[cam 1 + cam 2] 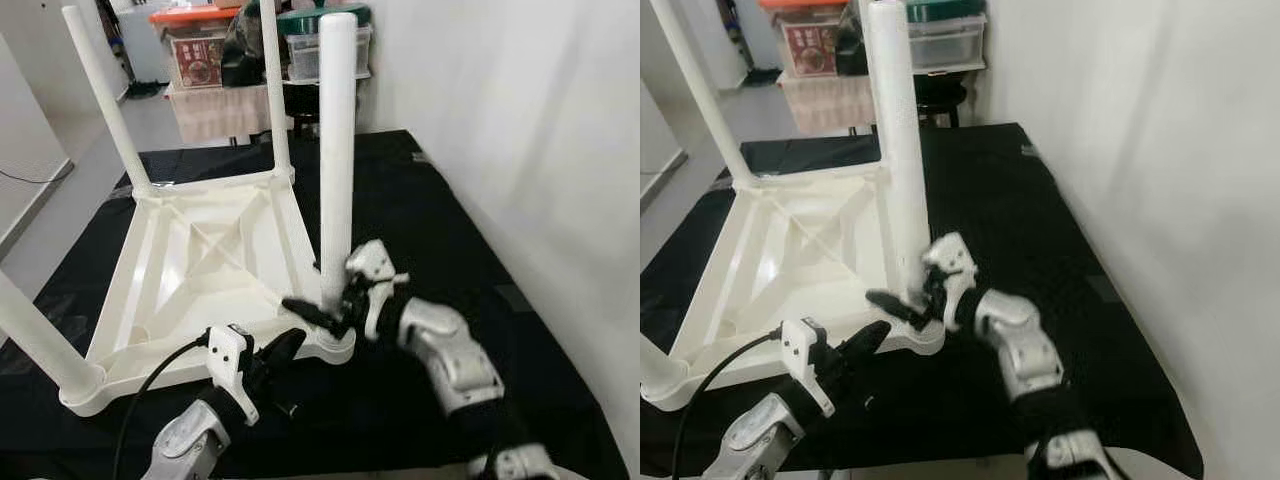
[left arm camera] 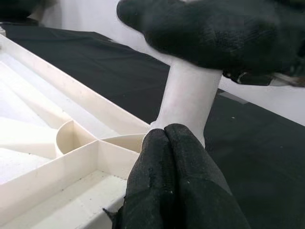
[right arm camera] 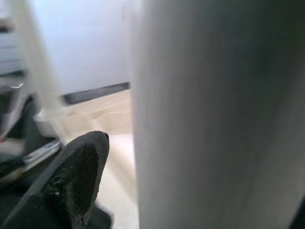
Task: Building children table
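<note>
Left eye view: my right end effector (image 1: 335,300) has its fingers open around the base of the near leg (image 1: 336,150), which rises straight above it from the upturned table's corner socket (image 1: 335,345). My left end effector (image 1: 283,350), fingers pressed together, rests just beside that socket.

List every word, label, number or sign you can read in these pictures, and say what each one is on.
No text can be read.
Red box under the orange lid, on the shelf at the back: it carries a printed label with a picture, too small and blurred to read.
White table, its legs, the black mat, the left gripper and the right gripper: no writing seen.
</note>
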